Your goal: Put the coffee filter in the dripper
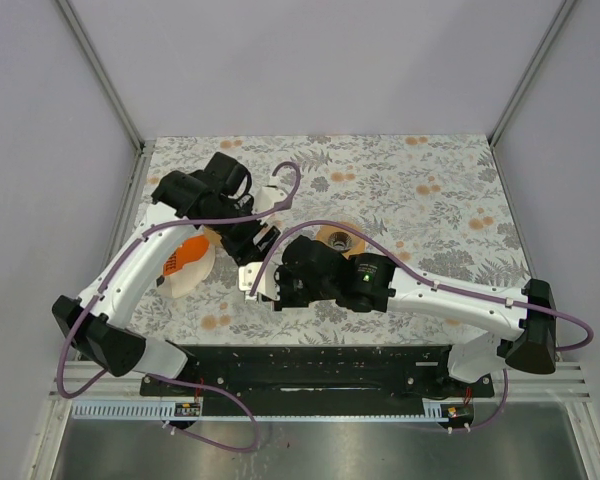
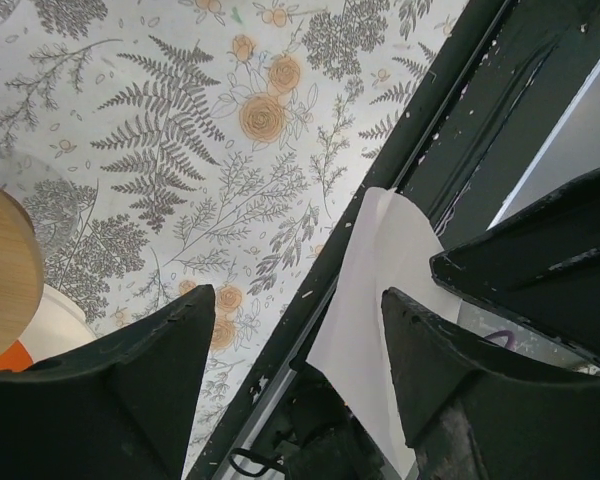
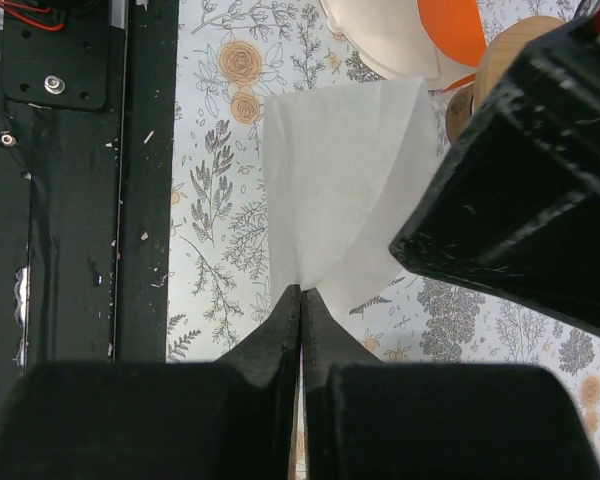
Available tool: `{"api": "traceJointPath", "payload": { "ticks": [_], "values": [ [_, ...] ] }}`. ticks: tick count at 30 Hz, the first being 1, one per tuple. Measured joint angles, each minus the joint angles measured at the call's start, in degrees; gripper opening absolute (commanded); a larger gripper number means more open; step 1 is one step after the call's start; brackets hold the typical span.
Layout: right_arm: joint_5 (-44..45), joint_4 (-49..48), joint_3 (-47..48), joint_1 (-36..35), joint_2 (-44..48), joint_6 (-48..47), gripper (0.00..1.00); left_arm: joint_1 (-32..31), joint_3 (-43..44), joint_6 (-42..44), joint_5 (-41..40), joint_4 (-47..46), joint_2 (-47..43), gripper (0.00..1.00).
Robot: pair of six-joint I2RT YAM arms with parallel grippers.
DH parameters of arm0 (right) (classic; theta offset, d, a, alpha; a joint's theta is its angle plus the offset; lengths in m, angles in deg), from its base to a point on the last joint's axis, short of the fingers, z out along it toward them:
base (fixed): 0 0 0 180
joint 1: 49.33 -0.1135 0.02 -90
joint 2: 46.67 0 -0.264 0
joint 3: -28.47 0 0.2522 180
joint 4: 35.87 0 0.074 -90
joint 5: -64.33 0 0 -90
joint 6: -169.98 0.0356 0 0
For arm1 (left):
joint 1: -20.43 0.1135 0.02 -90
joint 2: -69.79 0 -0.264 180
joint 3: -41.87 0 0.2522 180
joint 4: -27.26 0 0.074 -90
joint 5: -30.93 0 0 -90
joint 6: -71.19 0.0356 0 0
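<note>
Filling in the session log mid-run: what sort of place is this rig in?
Probably a lab test cell, not a kitchen: plain grey wall panels in metal framing enclose a floral-covered table and a black arm-mounting plate.

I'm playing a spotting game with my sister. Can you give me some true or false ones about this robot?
1. The right end effector is pinching the white coffee filter. True.
2. The coffee filter already sits inside the dripper. False: it is in the end effector's grip, outside the dripper.
3. The left end effector is shut tight. False: its fingers are spread apart.
4. The table has flowers and ferns on it. True.
5. The dripper is blue. False: it is clear with a tan wooden collar.
</note>
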State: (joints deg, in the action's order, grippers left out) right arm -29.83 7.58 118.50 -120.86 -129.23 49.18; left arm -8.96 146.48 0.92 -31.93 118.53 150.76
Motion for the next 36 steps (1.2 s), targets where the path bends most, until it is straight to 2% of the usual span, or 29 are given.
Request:
{"api": "traceJointPath", "payload": {
  "ticks": [4,8,12,16,18,19,22,23,26,28,30,32,36],
  "values": [
    [0.3,-0.1,0.0,0.0,0.0,-0.1,0.00,-1.2,-1.5,0.6,-1.0,0.2,0.3,0.64],
    [0.8,-0.1,0.0,0.0,0.0,-0.3,0.00,-2.1,-2.1,1.7,-0.7,0.3,0.7,0.62],
    [2.8,-0.3,0.0,0.0,0.0,-0.5,0.00,-2.4,-2.1,3.8,1.7,0.4,1.7,0.41],
    [5.3,-1.1,-0.1,-0.1,0.0,-0.9,0.00,-2.5,-2.1,5.7,3.1,0.4,2.3,0.26],
    [6.5,-2.0,-0.7,-0.1,0.4,-1.1,0.00,-2.5,-1.6,6.8,4.5,0.4,2.6,0.05],
    [7.0,-2.3,-1.1,-0.1,0.6,-1.3,0.00,-2.5,-1.2,7.5,5.1,0.5,2.8,0.00],
    [8.4,-2.9,-2.1,-0.1,1.5,-1.6,0.00,-2.5,0.5,7.7,5.7,0.4,3.2,0.00],
    [8.9,-3.2,-2.4,-0.1,1.9,-1.7,0.05,-2.5,1.0,7.6,5.7,0.4,3.2,0.00],
    [10.9,-5.1,-3.5,-0.1,2.8,-1.6,0.59,-2.5,3.0,6.7,5.0,0.4,3.2,0.00],
    [12.3,-6.4,-4.1,-0.1,3.3,-0.7,0.80,-2.5,4.5,5.2,2.8,0.5,3.2,0.00],
    [13.9,-7.8,-4.9,-0.1,4.1,0.3,0.92,-2.6,6.1,3.6,-0.8,0.3,3.2,0.00],
    [15.1,-9.1,-5.9,-0.1,5.7,1.7,0.98,-2.6,8.0,2.0,-4.7,-0.3,3.2,0.00],
    [16.5,-11.3,-7.1,0.9,10.5,5.9,0.99,-2.5,15.0,-1.1,-11.1,-4.6,3.6,0.00]
  ]
}}
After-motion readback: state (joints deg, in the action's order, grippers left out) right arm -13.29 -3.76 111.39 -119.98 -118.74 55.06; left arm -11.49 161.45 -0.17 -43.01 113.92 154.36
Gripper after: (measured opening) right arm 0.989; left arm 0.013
